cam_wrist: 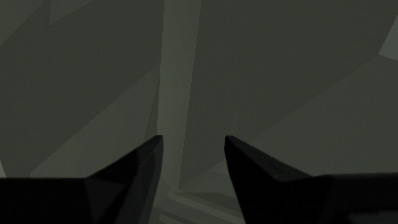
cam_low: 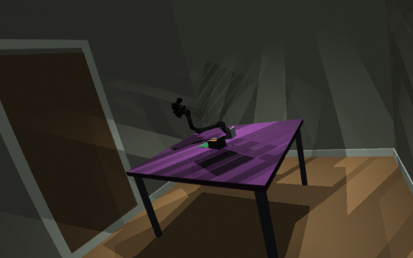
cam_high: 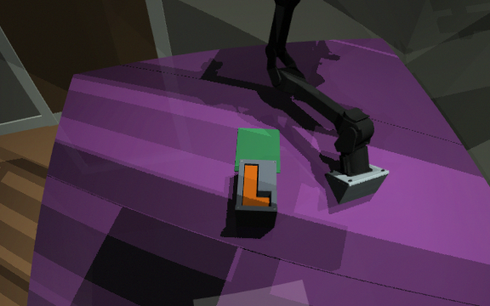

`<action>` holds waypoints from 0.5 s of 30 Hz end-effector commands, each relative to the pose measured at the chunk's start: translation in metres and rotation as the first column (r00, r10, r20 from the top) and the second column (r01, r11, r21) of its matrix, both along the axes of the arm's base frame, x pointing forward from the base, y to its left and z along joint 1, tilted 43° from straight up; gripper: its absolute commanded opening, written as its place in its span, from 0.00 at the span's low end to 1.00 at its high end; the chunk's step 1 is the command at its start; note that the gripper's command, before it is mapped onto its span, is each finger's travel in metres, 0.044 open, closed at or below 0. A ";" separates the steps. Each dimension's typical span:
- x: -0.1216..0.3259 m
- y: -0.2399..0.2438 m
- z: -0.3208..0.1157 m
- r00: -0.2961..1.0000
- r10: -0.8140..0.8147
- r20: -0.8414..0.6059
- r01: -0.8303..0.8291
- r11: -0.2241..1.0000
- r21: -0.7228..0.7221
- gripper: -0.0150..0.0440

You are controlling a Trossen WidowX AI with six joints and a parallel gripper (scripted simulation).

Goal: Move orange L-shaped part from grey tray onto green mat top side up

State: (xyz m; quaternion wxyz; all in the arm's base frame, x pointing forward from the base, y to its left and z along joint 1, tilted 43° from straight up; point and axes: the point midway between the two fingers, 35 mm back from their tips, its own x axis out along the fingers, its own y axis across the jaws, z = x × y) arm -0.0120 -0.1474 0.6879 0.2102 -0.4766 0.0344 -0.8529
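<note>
The orange L-shaped part (cam_high: 250,183) (cam_low: 214,140) lies flat in its pocket in the grey tray (cam_high: 267,178). In the top view its foot is at the near end and its long bar points toward the green mat (cam_high: 258,144) (cam_low: 203,145). The mat is bare and lies against the far side of the tray. My gripper (cam_wrist: 194,142) is partly open, with nothing between its fingertips. It is raised high, well away from tray and mat. It is out of frame at the top in the top view, and small and dark in the exterior view.
The arm's base bracket (cam_high: 357,183) (cam_low: 231,132) stands to the right of the tray in the top view. The arm (cam_high: 313,95) reaches from it past the far side of the mat. The purple table's far edge lies beyond. The wrist view shows only the room's dim walls.
</note>
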 end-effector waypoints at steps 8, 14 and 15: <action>-0.073 0.197 0.004 0.960 -0.254 0.118 0.278 0.816 -0.506 0.56; -0.079 0.307 -0.030 0.888 -0.386 0.249 0.443 0.574 -0.689 0.56; -0.077 0.325 -0.037 0.876 -0.401 0.269 0.460 0.525 -0.716 0.56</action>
